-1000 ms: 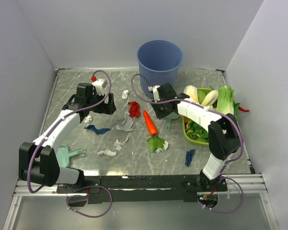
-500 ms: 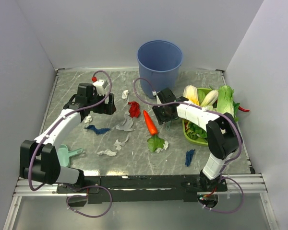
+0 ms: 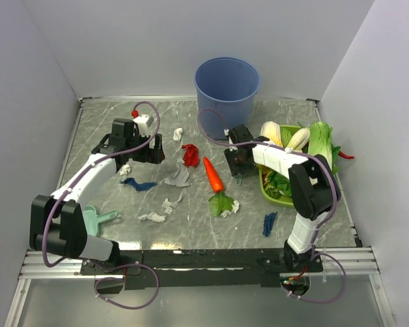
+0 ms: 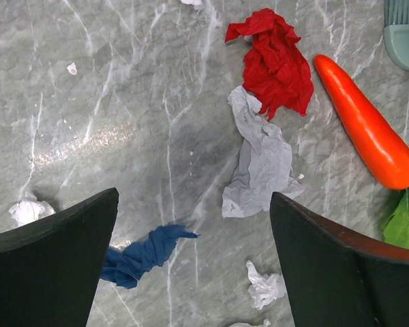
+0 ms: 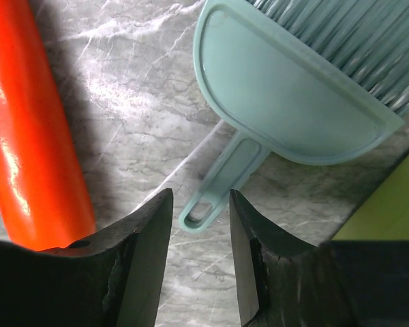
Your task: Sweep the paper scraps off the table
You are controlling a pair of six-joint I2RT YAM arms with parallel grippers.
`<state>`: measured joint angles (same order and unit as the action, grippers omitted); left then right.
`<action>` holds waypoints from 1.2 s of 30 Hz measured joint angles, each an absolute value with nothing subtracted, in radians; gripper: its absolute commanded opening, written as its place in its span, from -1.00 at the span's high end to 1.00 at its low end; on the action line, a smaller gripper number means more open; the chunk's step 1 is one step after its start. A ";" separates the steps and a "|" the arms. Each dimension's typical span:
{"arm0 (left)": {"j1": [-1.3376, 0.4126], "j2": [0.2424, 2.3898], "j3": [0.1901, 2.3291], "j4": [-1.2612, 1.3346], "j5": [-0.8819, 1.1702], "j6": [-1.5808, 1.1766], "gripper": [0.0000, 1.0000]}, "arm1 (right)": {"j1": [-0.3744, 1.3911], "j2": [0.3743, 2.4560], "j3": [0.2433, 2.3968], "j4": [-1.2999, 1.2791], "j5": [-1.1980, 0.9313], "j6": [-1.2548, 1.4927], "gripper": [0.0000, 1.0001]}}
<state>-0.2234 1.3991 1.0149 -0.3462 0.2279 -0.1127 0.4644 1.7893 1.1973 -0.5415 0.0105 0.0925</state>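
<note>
Paper scraps point(image 3: 179, 178) strewn on table point(image 3: 191, 235), carrot point(image 3: 213, 175) among them

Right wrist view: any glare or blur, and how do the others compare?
Right wrist: white glare streaks on the carrot, right claw dark and soft-edged, brush sharp. Left wrist: bright sheen patch on the table, paper scraps crisp. Top external: even light, glare only at the table's front edge.
</note>
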 measured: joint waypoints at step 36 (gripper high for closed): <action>-0.223 1.422 1.016 -0.327 0.218 -0.113 -0.96 | 0.458 1.642 1.136 -0.567 -0.147 -0.111 -0.33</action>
<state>-0.2234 1.4223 1.0157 -0.3271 0.2180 -0.1135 0.4576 1.6424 1.1362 -0.5674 -0.1471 -0.1112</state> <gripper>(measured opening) 0.977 0.546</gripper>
